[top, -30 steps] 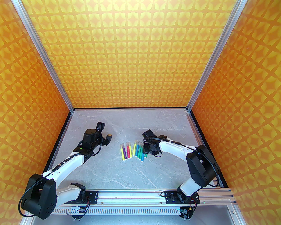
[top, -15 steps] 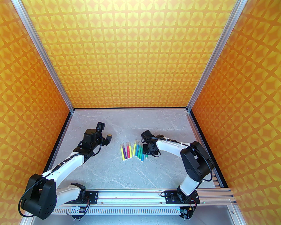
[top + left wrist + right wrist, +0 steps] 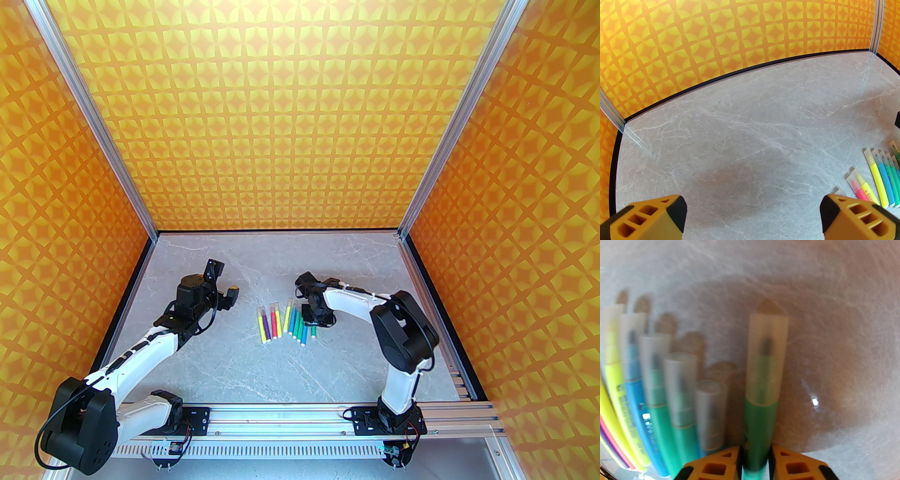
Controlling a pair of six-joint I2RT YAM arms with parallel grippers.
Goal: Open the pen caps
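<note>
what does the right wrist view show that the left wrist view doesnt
Right wrist view, not the left: the right gripper closed on a green plastic marker pen, its clear plastic tube cap still on. Left wrist view, not the right: the left gripper open over bare tabletop, and the orange patterned back wall. Both: the grey marble-look table and the row of capped yellow, blue and green pens lying side by side.

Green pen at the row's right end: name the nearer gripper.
Right. The right gripper clamps the green pen by its barrel; the left gripper hangs open above the table, well to the pen's left.
</note>
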